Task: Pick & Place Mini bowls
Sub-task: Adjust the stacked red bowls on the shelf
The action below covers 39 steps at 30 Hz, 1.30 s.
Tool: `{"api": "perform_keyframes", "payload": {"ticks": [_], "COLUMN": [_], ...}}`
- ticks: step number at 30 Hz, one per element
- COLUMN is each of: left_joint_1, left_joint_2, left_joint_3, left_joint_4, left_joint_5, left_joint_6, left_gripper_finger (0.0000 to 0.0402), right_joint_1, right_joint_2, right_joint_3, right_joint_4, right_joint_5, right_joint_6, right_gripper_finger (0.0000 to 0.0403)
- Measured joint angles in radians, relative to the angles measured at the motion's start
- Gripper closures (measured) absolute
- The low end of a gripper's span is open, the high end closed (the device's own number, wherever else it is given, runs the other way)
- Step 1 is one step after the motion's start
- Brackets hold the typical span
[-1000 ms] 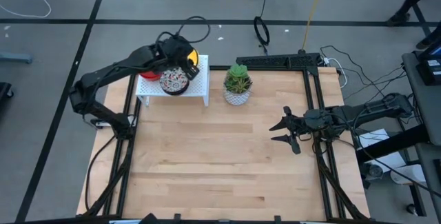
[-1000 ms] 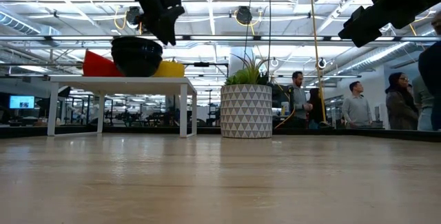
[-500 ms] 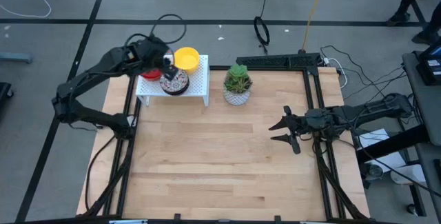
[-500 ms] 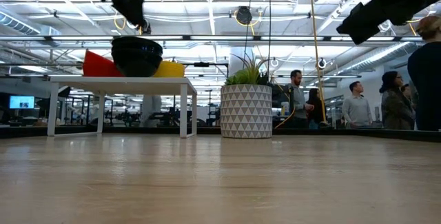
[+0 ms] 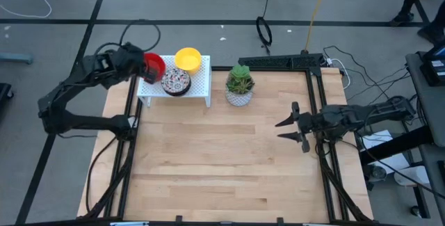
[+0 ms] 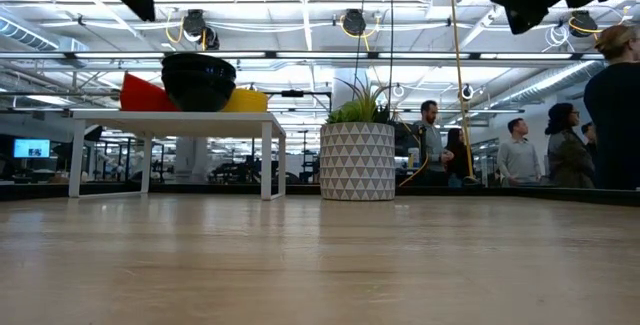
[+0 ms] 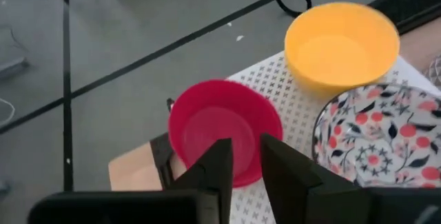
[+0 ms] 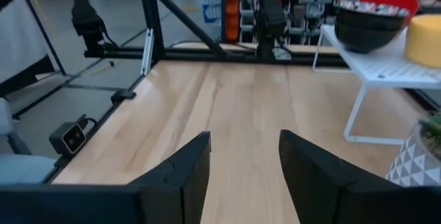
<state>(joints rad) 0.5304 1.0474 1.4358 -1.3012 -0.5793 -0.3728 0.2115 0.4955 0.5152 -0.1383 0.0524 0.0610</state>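
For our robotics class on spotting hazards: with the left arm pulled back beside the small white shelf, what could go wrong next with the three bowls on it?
1. The red bowl sits at the white shelf's outer edge; a nudge from the left gripper might tip it off.
2. The patterned bowl and yellow bowl stand close together, so reaching for one could bump the other.
3. The plant pot stands beside the shelf and might be clipped.
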Motion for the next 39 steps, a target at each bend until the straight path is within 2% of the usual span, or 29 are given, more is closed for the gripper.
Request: {"api": "perform_keyframes", "payload": {"ticks": [6, 11, 21, 28, 31, 34, 39], "left_joint_1": [0.000, 0.000, 0.000, 0.000, 0.001, 0.020, 0.066], "left_joint_2": [-0.142, -0.276, -0.446, -0.471, -0.473, -0.471, -0.465], "left_joint_3": [-0.190, -0.369, -0.659, -0.739, -0.741, -0.741, -0.741], "left_joint_4": [0.066, 0.219, 0.486, 0.728, 0.823, 0.822, 0.735], "left_joint_5": [0.001, 0.032, 0.034, -0.044, -0.125, -0.179, -0.176], "left_joint_6": [-0.034, -0.029, -0.021, 0.099, 0.164, 0.175, 0.110], "left_gripper_finger": [0.0348, 0.0361, 0.0361, 0.0366, 0.0373, 0.0380, 0.0393], "right_joint_1": [0.000, 0.000, 0.000, 0.000, 0.000, 0.000, 0.000], "right_joint_2": [-0.051, -0.082, -0.139, -0.156, -0.158, -0.157, -0.157], "right_joint_3": [-0.011, -0.057, -0.334, -0.466, -0.494, -0.497, -0.498], "right_joint_4": [-0.001, 0.012, 0.433, 0.655, 0.657, 0.618, 0.635], "right_joint_5": [0.000, 0.000, 0.000, -0.001, -0.001, -0.001, -0.001], "right_joint_6": [-0.025, -0.048, -0.077, -0.066, -0.025, 0.020, 0.004], "right_gripper_finger": [0.0243, 0.0243, 0.0243, 0.0243, 0.0243, 0.0243, 0.0243]}}
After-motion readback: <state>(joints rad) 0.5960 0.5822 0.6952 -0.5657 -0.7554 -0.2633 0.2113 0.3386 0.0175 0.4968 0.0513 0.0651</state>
